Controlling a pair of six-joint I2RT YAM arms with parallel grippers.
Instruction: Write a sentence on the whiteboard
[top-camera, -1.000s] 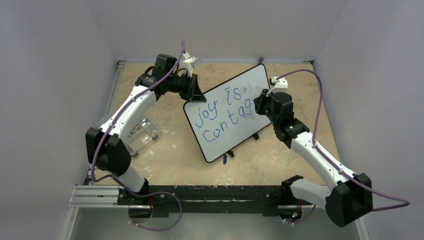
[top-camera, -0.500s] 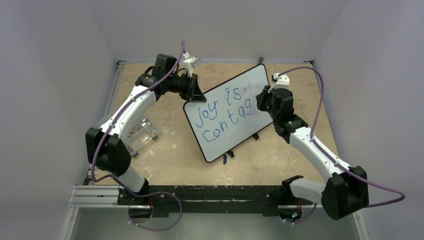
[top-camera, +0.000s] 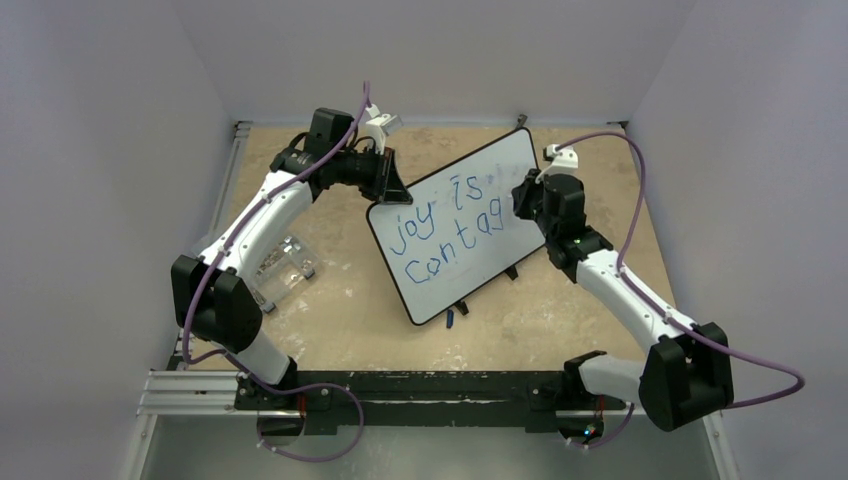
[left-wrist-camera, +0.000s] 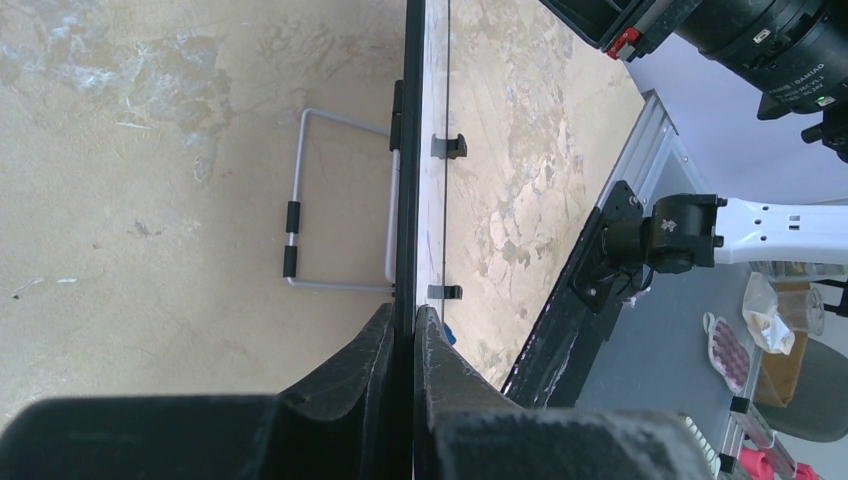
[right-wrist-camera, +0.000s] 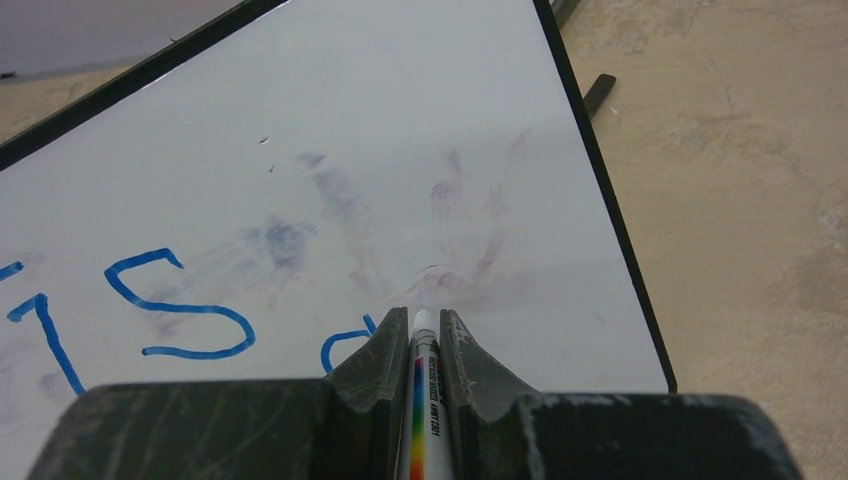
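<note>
The whiteboard (top-camera: 455, 225) stands tilted on the tan table, white with a thin black frame. The sentence (top-camera: 440, 235) reads "joy is" above "contag" in blue marker. My left gripper (top-camera: 385, 190) is shut on the whiteboard's top left edge; in the left wrist view the board's edge (left-wrist-camera: 410, 150) runs between its fingers (left-wrist-camera: 365, 355). My right gripper (top-camera: 520, 200) is shut on a white marker (right-wrist-camera: 421, 400) with a rainbow stripe, its tip just off the board's right part, right of the last blue letter (right-wrist-camera: 345, 345). Faint purple smudges (right-wrist-camera: 470, 240) lie ahead of the tip.
A clear plastic holder (top-camera: 283, 265) sits on the table at the left, by the left arm. A small blue cap (top-camera: 450, 318) lies below the board's lower edge. The board's wire stand (left-wrist-camera: 330, 200) and black feet (top-camera: 512, 271) rest on the table.
My right gripper has shifted slightly up and right along the board, past the "g". The left gripper and the board have not moved.
</note>
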